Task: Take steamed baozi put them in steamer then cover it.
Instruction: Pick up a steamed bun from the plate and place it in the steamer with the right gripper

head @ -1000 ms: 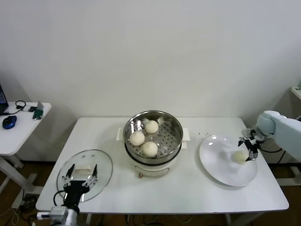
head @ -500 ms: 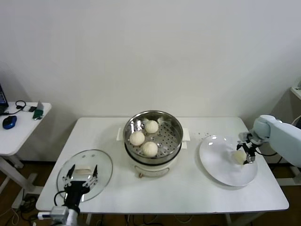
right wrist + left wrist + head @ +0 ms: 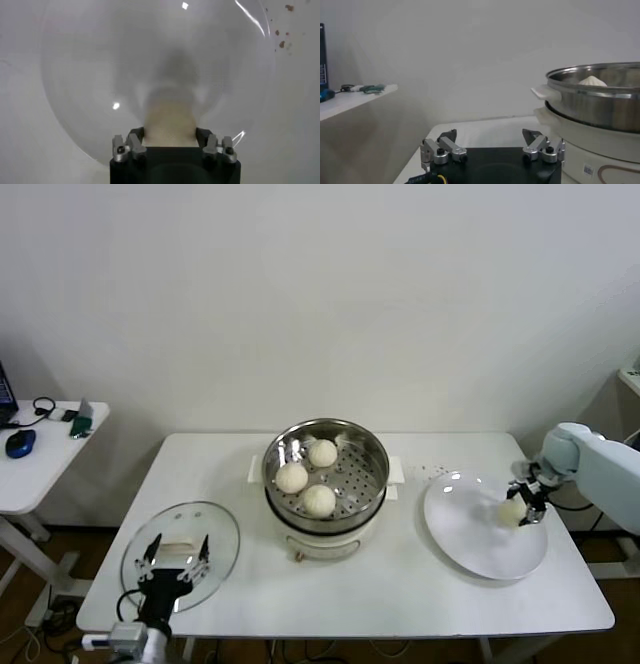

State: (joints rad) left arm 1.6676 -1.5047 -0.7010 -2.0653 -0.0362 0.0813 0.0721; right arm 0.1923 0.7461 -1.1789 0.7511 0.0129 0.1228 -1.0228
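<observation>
Three baozi (image 3: 319,500) lie in the steel steamer (image 3: 372,446) on its white cooker base at the table's middle. A fourth baozi (image 3: 512,511) is at the right side of the white plate (image 3: 470,554). My right gripper (image 3: 526,497) is closing on it; in the right wrist view the baozi (image 3: 169,117) fills the gap between the fingers of the gripper (image 3: 169,132). The glass cover (image 3: 215,534) lies flat at the table's front left. My left gripper (image 3: 176,556) hovers open over it, also shown in the left wrist view (image 3: 490,135).
The steamer (image 3: 600,107) stands to the right of the left gripper, with one bun's top (image 3: 592,80) above its rim. A side table (image 3: 40,449) with small items stands at the far left. Crumbs (image 3: 432,472) lie behind the plate.
The right gripper and the baozi have barely moved on the plate. The left arm has not moved.
</observation>
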